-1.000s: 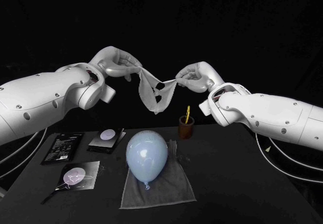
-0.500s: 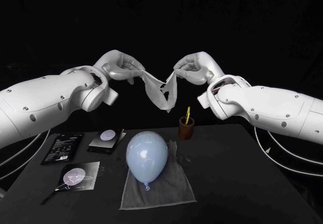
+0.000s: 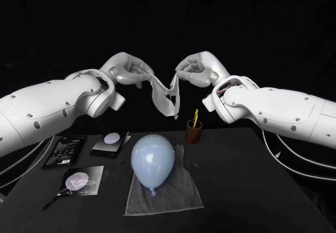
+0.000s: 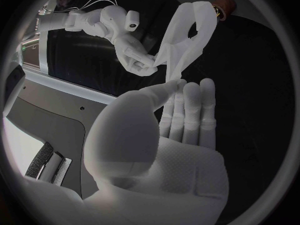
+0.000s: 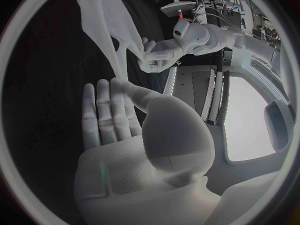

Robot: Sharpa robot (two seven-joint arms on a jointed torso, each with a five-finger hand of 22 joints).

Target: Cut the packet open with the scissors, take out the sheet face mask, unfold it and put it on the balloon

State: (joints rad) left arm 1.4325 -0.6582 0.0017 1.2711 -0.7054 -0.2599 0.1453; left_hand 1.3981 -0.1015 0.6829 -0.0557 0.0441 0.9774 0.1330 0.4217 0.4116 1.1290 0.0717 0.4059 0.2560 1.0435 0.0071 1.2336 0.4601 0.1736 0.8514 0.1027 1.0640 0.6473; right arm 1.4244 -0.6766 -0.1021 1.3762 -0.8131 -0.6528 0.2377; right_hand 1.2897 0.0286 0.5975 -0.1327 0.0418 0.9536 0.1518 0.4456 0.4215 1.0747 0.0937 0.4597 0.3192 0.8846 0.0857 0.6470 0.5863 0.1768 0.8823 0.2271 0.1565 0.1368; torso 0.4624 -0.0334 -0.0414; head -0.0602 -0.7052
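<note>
My left hand (image 3: 130,71) and right hand (image 3: 196,68) are white; white arms (image 3: 49,109) carry dark screws; cables (image 3: 285,162) loop beside the table (image 3: 252,194).

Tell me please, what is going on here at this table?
The robot's left hand and right hand each pinch one edge of the thin white sheet face mask, holding it up in the air between them, where it hangs crumpled, not yet spread flat. Below it, the pale blue oval balloon lies on a grey cloth on the black table.

Black table (image 3: 266,194) with grey cloth (image 3: 175,200), dark packets (image 3: 66,153), brown cup (image 3: 193,132)
</note>
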